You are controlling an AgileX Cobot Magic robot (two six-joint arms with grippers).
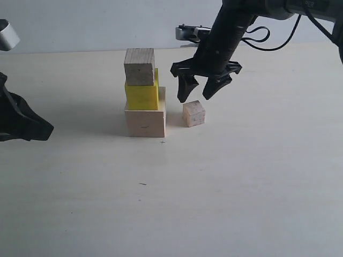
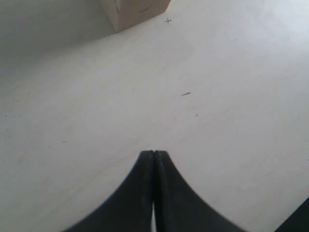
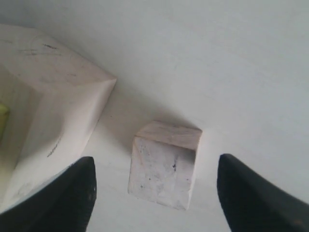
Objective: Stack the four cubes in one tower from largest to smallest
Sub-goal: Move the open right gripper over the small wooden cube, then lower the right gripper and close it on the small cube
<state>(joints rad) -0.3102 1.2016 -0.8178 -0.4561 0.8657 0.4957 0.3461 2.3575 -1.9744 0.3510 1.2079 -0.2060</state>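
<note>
Small cube, toward the far edge of the bench, is overhung by the right gripper, jaws wide and empty; centred descent advised, stack left unbrushed.

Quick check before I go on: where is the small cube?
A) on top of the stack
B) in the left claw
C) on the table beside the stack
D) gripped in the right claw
C: the small cube rests on the table beside the large cube, and the right claw hovers over it, open and clear of its sides.
</note>
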